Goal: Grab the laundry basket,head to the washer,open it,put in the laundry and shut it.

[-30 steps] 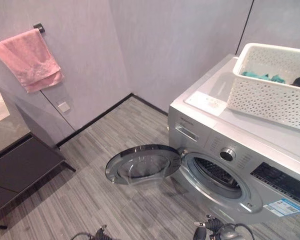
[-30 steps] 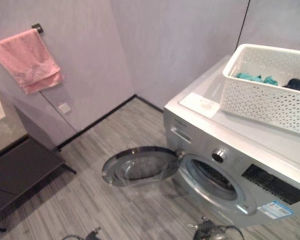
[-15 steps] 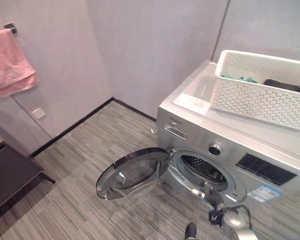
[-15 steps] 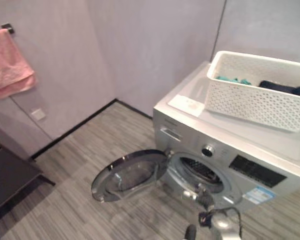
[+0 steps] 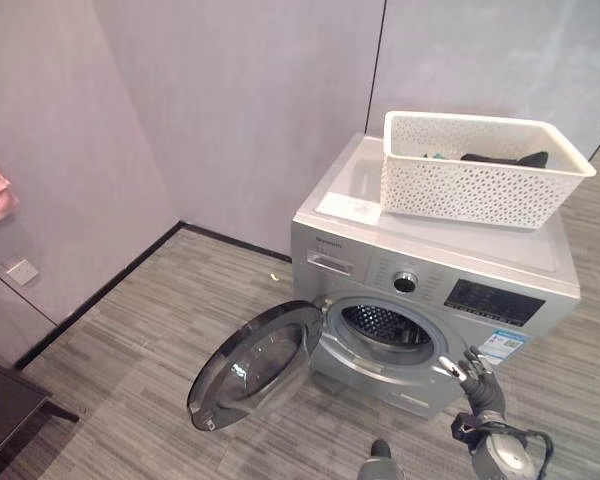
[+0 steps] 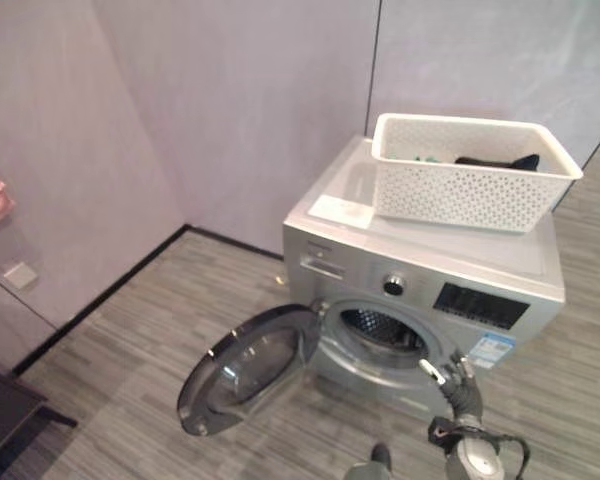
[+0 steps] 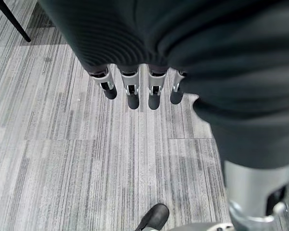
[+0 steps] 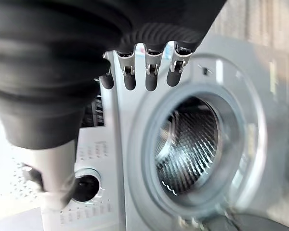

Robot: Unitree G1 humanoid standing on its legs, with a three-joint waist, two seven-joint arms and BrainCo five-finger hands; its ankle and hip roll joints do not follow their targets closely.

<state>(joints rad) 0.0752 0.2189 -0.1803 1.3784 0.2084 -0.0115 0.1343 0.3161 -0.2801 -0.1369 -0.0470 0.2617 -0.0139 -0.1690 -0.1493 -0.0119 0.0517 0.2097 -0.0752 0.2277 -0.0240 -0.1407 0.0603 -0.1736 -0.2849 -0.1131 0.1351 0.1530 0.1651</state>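
Laundry is kept in the white basket parked on the washer, freeing both hands. At 7 o'clock the door hangs open for loading. The right hand, fingers straight, is held near the drum; the left hand, relaxed, is held over the floor.

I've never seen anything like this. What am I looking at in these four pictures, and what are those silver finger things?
Two pictures come from cameras in a humanoid robot's head, looking down at a silver front-loading washing machine. Its round glass door hangs open. A white perforated plastic laundry basket with dark and teal clothes inside sits on top of the machine. The other two come from cameras on the robot's wrists. The silver, dark-tipped fingers belong to its hands: the right hand is near the open drum, the left hand hangs over the grey striped floor. Both are relaxed and hold nothing.
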